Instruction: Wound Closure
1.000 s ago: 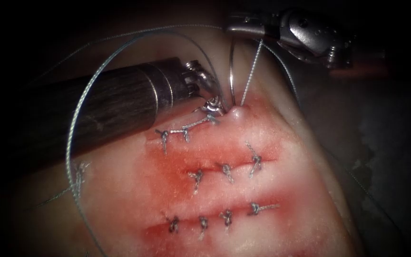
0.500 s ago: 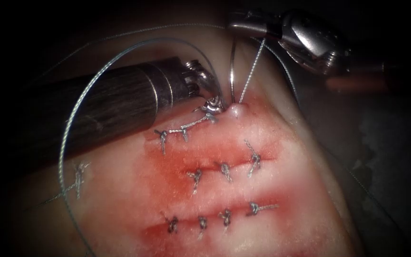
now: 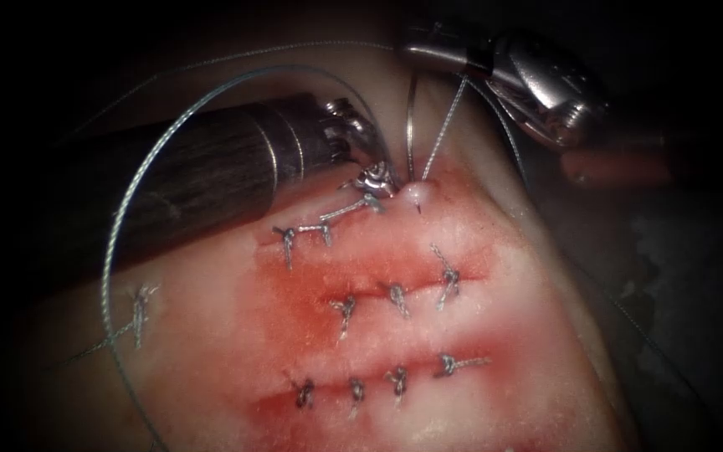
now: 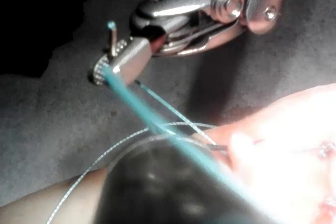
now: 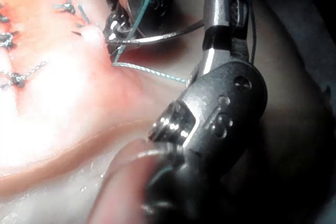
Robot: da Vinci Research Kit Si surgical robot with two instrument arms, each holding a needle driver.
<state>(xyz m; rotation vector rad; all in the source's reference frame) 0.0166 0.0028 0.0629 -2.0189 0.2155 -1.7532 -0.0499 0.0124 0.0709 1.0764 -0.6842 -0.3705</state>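
- Needle [image 3: 410, 125]: steep, upper end clamped in right tool [image 3: 428, 57]; tip out of raised tissue [image 3: 495, 276] at 6 o'clock.
- Left tool [image 3: 376, 177]: pressed beside that mound at 9 o'clock; jaw state unreadable.
- Thread [image 3: 119, 243]: loops across left tool's shaft.
- Stitches [image 3: 395, 297]: three knotted rows below.

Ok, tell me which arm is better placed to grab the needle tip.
Left, probably: the left tool sits at the tissue right beside the needle tip, while the right tool is shut on the needle's tail, above the tissue.

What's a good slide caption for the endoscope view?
Right pincer holds the needle near its tail, its tip emerging from the tissue beside the left pincer.
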